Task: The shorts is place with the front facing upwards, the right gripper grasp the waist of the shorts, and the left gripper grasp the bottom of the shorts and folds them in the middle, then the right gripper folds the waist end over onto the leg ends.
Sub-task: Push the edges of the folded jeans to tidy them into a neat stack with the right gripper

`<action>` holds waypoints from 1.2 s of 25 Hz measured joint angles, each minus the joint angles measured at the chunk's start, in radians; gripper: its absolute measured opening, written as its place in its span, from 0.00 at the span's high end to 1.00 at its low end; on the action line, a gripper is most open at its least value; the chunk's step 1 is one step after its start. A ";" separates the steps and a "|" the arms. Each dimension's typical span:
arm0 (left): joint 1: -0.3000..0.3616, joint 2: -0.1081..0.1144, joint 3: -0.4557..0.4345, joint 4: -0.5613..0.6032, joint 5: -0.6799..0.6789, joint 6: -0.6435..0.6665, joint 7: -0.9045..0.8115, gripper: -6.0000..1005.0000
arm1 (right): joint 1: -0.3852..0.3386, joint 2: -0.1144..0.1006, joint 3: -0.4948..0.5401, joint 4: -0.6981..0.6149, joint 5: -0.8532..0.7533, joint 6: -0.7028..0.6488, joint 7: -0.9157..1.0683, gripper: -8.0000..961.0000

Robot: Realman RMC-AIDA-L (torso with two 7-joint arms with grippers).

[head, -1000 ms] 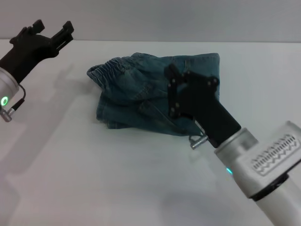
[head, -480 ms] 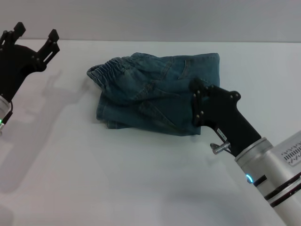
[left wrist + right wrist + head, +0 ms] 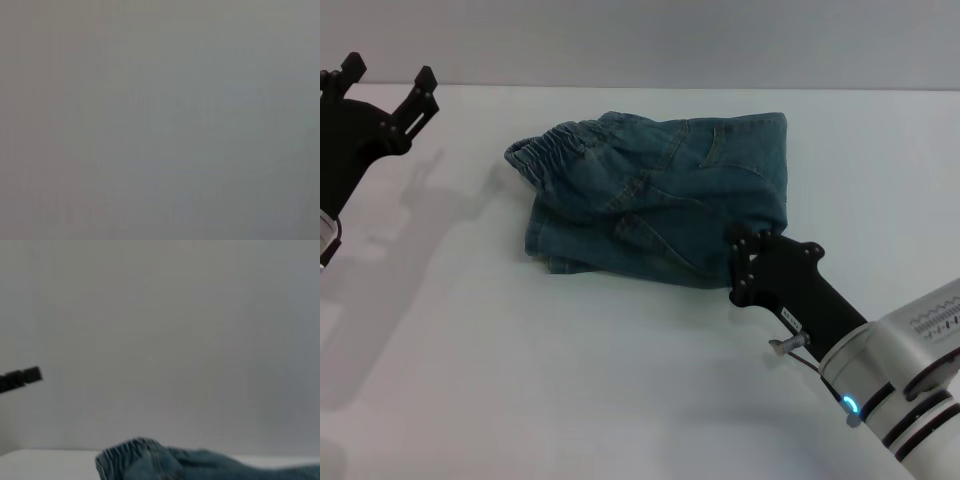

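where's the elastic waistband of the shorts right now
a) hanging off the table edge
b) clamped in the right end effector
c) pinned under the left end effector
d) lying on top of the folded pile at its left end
d: the gathered waistband lies on the folded shorts at their left end, apart from the right end effector and left end effector.

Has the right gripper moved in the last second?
Yes. In the head view the right gripper has come down toward the folded shorts and to the right, and now sits at their near right corner. The shorts themselves lie unchanged.
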 joint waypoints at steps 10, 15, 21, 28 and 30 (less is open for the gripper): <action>0.000 0.001 -0.010 -0.012 -0.001 -0.001 -0.002 0.14 | 0.020 -0.006 0.024 0.032 0.073 0.113 0.076 0.99; 0.002 0.002 -0.010 -0.012 -0.001 -0.002 -0.003 0.14 | 0.030 -0.008 0.037 0.055 0.076 0.124 0.108 0.99; 0.004 0.003 -0.010 -0.012 -0.001 -0.004 -0.003 0.14 | 0.056 -0.010 0.056 0.102 0.076 0.134 0.193 0.99; 0.004 0.005 -0.010 -0.023 0.000 -0.006 -0.003 0.14 | 0.079 -0.013 0.064 0.144 0.075 0.138 0.248 0.99; 0.003 0.006 -0.010 -0.024 0.000 -0.005 -0.003 0.14 | 0.083 -0.014 0.073 0.152 0.075 0.143 0.248 0.99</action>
